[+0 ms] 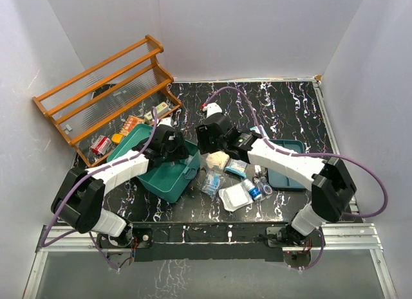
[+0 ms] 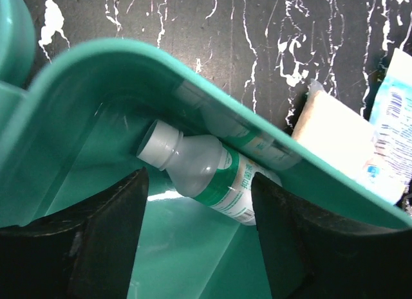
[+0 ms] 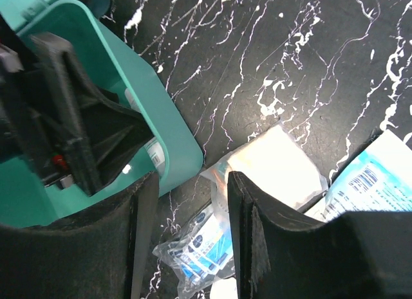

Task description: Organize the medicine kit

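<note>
Left pincer (image 2: 198, 196) points down, released, into medicine kit (image 2: 96, 74) above a bottle (image 2: 206, 173); right pincer (image 3: 193, 190) hovers released beside the kit.

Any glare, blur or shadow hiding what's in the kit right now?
Top external: even, sharp light, but the left arm covers part of the medicine kit. Left wrist: the bottle is in focus, one small glare patch beside it; the left gripper's fingers are dark and soft. Right wrist: the right gripper's fingers blur black, the white packet is sharp.
</note>
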Controlling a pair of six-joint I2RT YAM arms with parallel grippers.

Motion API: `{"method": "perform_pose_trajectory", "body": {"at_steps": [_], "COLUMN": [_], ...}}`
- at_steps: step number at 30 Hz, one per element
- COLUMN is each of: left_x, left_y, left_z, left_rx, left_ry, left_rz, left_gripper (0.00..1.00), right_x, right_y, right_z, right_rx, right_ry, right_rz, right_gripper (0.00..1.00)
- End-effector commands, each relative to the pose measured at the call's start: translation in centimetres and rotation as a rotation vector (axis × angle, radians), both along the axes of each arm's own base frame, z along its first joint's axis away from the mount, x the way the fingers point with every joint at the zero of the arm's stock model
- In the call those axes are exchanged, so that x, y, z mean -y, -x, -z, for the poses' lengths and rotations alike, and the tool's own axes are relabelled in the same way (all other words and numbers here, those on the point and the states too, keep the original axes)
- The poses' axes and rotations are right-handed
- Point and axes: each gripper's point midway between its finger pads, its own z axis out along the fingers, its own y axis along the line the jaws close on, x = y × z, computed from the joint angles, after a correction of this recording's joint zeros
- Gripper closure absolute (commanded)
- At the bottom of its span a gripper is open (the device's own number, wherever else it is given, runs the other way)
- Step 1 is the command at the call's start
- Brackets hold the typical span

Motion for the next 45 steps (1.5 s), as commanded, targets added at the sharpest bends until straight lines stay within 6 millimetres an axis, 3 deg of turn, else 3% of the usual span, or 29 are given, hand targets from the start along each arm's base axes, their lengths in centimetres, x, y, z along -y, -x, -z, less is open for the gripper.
{"method": "perform_pose_trajectory", "body": {"at_steps": [1,7,15,22,26,30,31,35,40,45], "left_x": [-0.9,-0.8,0.1,0.6,-0.3,-0.6,-0.3,1.2,2.0,1.8], "left_y": [-0.4,-0.6,0.3,0.8,0.4,-0.4,-0.8,-1.6,-3.1,-4.2], "left_z": [0.2,0.0,-2.3,-6.7,-10.2,-14.8,-16.3,-19.7,-21.9,-23.0], "left_rx": [0.060,0.098,0.165,0.213,0.280,0.375,0.410,0.495,0.506,0.502], "left_ry": [-0.055,-0.092,-0.068,-0.001,-0.022,-0.023,-0.017,-0.048,-0.040,0.062], "left_rz": [-0.024,-0.004,0.031,0.054,0.031,0.026,0.041,0.169,0.192,0.180], "left_gripper": [0.33,0.35,0.36,0.34,0.30,0.23,0.18,0.01,0.01,0.01], "right_x": [0.1,1.0,2.5,7.8,13.1,16.9,17.6,18.5,19.6,20.9], "right_y": [0.0,0.7,0.3,-3.0,-5.3,-6.6,-7.0,-8.0,-9.2,-10.6], "right_z": [-4.1,-5.2,-5.7,-6.3,-4.5,-2.1,-1.8,0.2,3.8,6.3], "right_rx": [0.095,0.130,0.154,0.157,0.126,0.086,0.083,0.063,-0.040,-0.099], "right_ry": [-0.096,-0.133,-0.139,-0.175,-0.124,-0.011,0.012,0.125,0.262,0.331], "right_rz": [-0.014,-0.007,0.071,0.321,0.445,0.476,0.469,0.334,0.277,0.265], "right_gripper": [0.54,0.54,0.54,0.52,0.48,0.40,0.38,0.31,0.30,0.35]}}
